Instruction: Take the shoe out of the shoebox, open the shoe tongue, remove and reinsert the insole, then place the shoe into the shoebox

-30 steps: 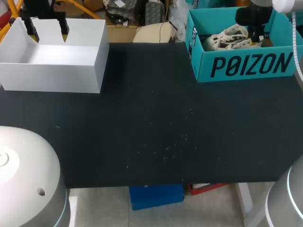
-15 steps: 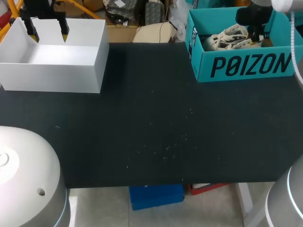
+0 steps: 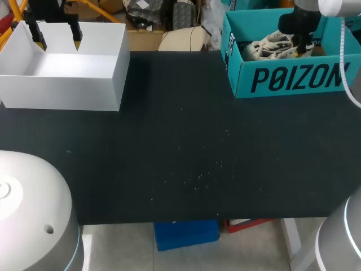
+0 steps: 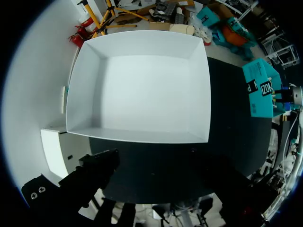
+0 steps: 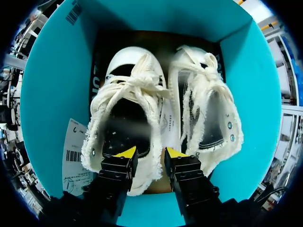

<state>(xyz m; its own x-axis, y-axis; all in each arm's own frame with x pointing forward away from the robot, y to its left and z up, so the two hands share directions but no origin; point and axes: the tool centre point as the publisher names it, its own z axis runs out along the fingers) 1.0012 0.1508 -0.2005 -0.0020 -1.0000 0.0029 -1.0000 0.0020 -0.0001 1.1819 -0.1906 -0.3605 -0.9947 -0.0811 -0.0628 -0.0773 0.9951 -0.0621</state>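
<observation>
Right wrist view | teal shoebox (image 5: pixel 52 94) | holds two white shoes (image 5: pixel 137 85)

Shoes (image 3: pixel 272 44) partly behind right arm (image 3: pixel 302 21)

The left arm (image 3: pixel 48 7) comes in at the far left, and its left gripper (image 3: pixel 56 38) points down with the two yellow tips spread wide. From its own wrist camera only the dark finger bodies (image 4: pixel 94 170) show. The right arm (image 3: pixel 335 5) enters at the far right corner, with the right gripper (image 5: pixel 150 153) hanging straight down. Its fingers (image 5: pixel 125 153) stand parted by a narrow gap, apparently clamping nothing, though the overhead view hides them. Pale rounded arm bases (image 3: pixel 28 209) fill the near corners.
</observation>
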